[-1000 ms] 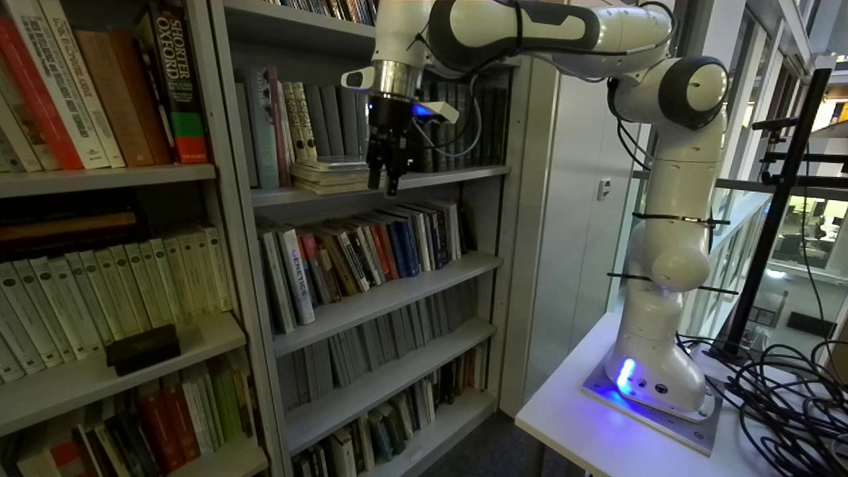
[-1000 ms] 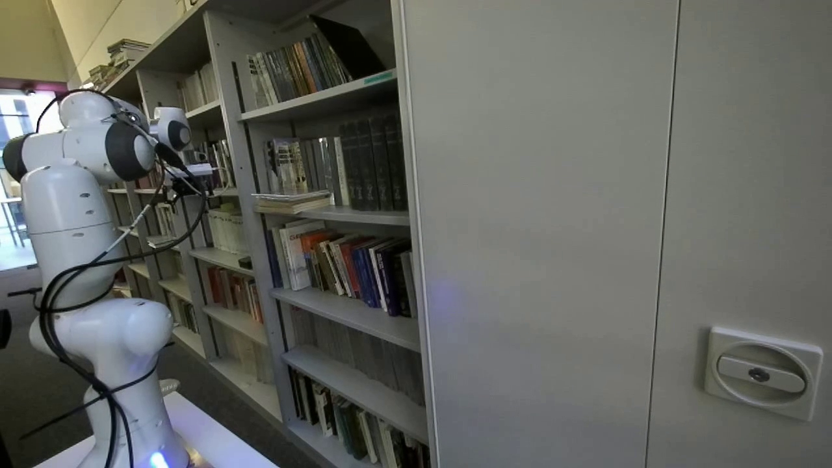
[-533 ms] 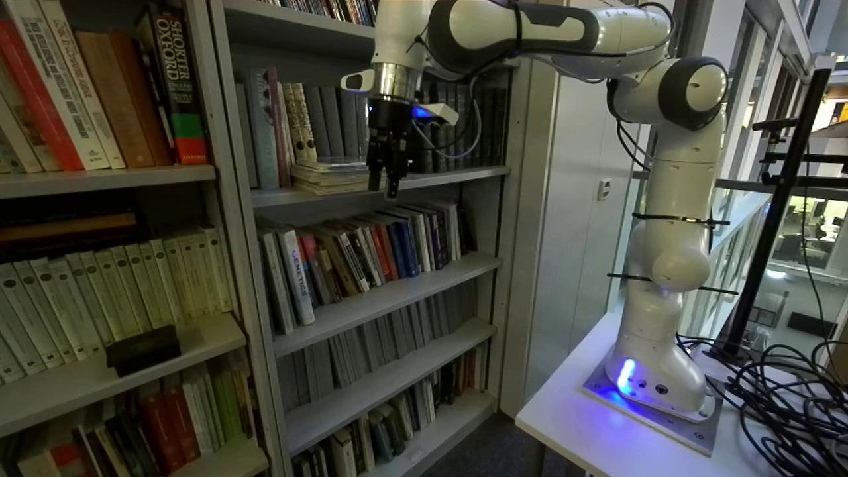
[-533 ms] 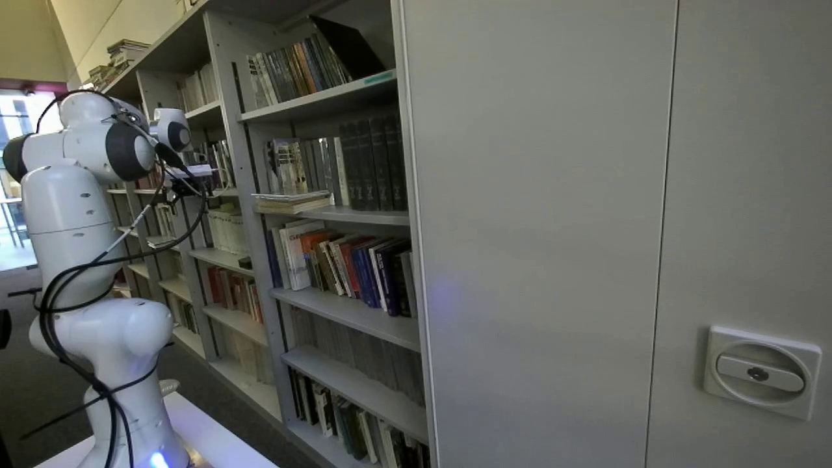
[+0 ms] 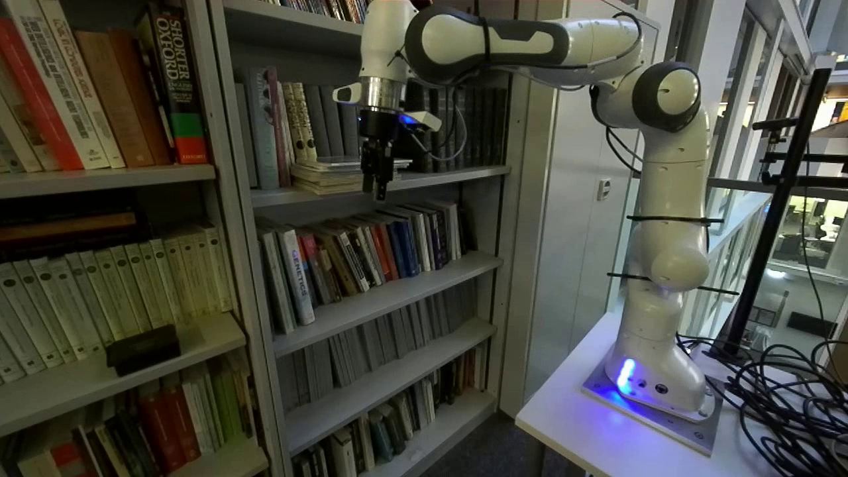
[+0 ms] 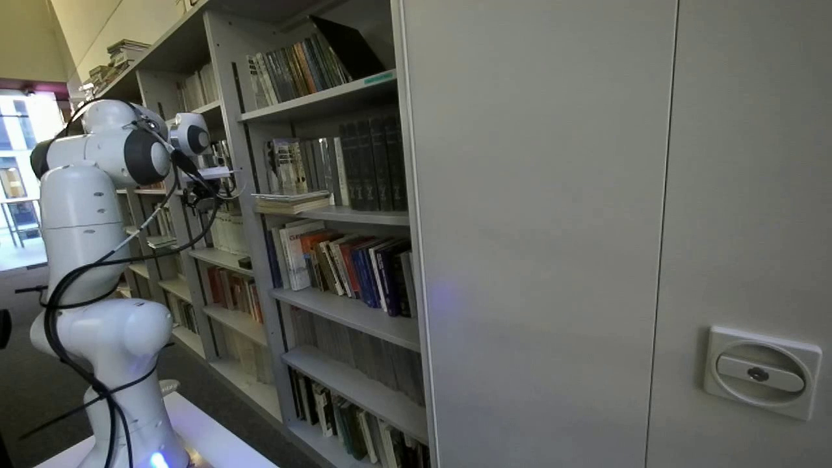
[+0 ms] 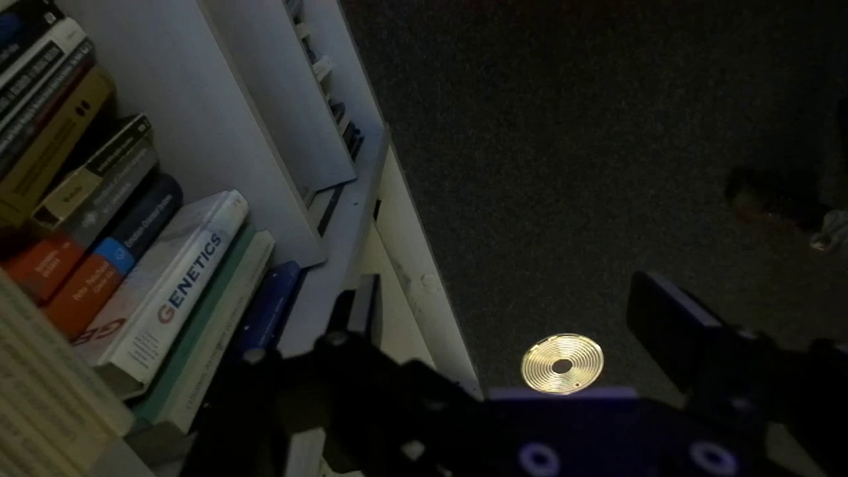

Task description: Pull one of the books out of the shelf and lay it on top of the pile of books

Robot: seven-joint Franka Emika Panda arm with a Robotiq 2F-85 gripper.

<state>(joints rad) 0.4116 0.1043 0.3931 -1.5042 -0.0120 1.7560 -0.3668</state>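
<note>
Currently the fingers (image 7: 672, 321) of the gripper (image 7: 507, 305) are spread wide, and between them the wrist view shows the dark floor (image 7: 530, 232). On the left side of this same view, apart from the fingers, stand the upright books (image 7: 149, 215) of the shelf (image 7: 212, 152). The pile of books (image 5: 328, 175) lies one board (image 5: 457, 175) higher, also apart; which one is the book of the task, I cannot say

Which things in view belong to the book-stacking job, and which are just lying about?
For the job:
gripper, open, nothing in it
grey bookcase
books standing on its shelves; which one is wanted, I can't tell
pile of books, lying flat on a shelf

Just lying about:
tangled black cables on the table
black object in the neighbouring bookcase
ringed disc at floor level
</note>
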